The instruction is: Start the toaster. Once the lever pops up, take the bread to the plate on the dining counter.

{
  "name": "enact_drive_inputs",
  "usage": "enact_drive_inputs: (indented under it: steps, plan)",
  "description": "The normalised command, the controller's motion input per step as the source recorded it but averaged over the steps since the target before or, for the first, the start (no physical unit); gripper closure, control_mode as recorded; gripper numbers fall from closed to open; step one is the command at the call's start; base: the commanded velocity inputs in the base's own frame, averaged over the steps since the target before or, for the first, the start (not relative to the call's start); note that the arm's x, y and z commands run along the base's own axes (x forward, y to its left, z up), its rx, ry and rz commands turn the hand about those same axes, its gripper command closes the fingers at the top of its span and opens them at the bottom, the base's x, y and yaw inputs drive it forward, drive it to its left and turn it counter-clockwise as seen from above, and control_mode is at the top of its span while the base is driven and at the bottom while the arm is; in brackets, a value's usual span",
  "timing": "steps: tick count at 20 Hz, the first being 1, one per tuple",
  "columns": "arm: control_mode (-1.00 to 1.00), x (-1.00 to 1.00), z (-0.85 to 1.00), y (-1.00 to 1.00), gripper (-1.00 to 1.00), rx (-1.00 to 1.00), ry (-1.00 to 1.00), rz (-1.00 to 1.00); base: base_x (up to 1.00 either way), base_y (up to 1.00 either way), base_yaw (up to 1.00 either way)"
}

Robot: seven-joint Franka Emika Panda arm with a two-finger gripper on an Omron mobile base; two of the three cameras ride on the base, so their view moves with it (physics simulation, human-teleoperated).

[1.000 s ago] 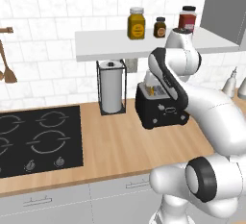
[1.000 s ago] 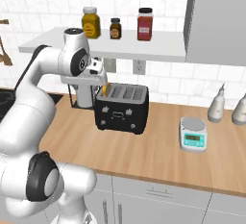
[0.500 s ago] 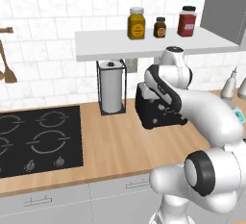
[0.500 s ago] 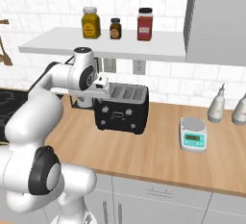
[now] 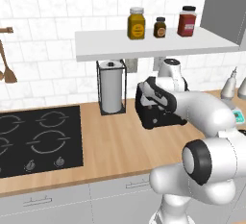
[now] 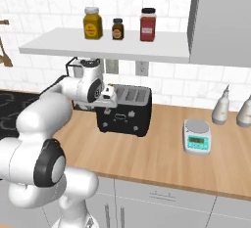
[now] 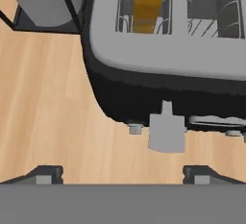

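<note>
The black toaster (image 6: 128,117) stands on the wood worktop under the shelf, and the arm covers part of it in the left base view (image 5: 154,116). From the hand view I look down on its grey slotted top (image 7: 168,50). The bread (image 7: 149,2) sits low in a left slot. A grey lever (image 7: 166,132) juts from the toaster's front, straight ahead of my gripper (image 7: 122,176). The gripper (image 6: 109,96) is open and holds nothing, hovering at the toaster's front left corner. Its fingertips (image 7: 45,175) stand wide apart, clear of the lever. The plate and the dining counter are out of view.
A paper towel holder (image 5: 111,87) stands just left of the toaster. The black hob (image 5: 38,136) lies further left. A small scale (image 6: 197,135) and bottles (image 6: 221,107) are to the right. Three jars (image 6: 117,28) sit on the shelf (image 6: 103,46) overhead.
The hand has come down from above the toaster to its front left corner, and the arm has folded lower. The gripper stays open.
</note>
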Motion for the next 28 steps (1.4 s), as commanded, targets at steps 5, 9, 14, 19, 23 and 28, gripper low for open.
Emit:
enact_drive_inputs:
  steps: [5,9,14,19,23,28]
  plan:
    - [-1.00,0.35,-0.34,0.00,-1.00,0.00,0.00,0.00,0.00,0.00,0.00]
    - [-1.00,0.28,-0.32,0.00,-1.00,0.00,0.00,0.00,0.00,0.00,0.00]
    - [-1.00,0.25,-0.07,0.00,-1.00,0.00,0.00,0.00,0.00,0.00,0.00]
    - [-1.00,0.04,-0.05,0.00,-1.00,0.00,0.00,0.00,0.00,0.00,0.00]
    - [-1.00,0.00,-0.01,0.00,-1.00,0.00,0.00,0.00,0.00,0.00,0.00]
    - [-1.00,-0.02,-0.01,0.00,-1.00,0.00,0.01,0.00,0.00,0.00,0.00]
